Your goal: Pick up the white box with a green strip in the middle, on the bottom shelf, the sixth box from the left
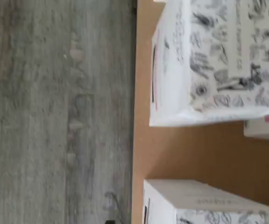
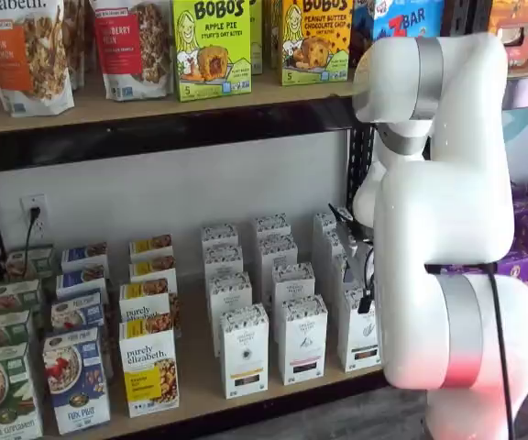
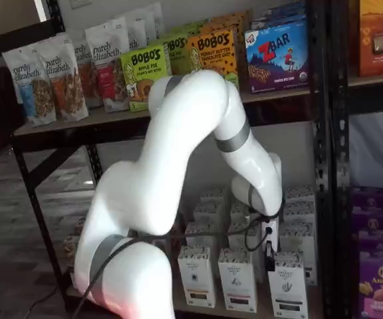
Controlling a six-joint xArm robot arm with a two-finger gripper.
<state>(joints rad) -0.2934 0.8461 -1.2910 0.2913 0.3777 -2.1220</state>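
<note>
The white box (image 2: 360,335) stands at the right end of the front row of white cartons on the bottom shelf (image 2: 200,380); it also shows in a shelf view (image 3: 288,282). It has a speckled top and a dark band low on its front. My gripper (image 3: 269,258) hangs just above and left of its top, white body with black fingers seen side-on, so I cannot tell whether a gap is there. In a shelf view the arm hides most of the gripper (image 2: 365,301). The wrist view shows two speckled-top white cartons (image 1: 218,60) (image 1: 204,200) on the tan board (image 1: 195,149).
More white cartons (image 2: 301,339) (image 2: 244,353) stand in rows left of and behind the target. A yellow-labelled purely elizabeth box (image 2: 149,371) and blue boxes (image 2: 76,380) are further left. Purple boxes (image 3: 378,279) fill the rack to the right. Grey floor (image 1: 55,112) lies below the shelf edge.
</note>
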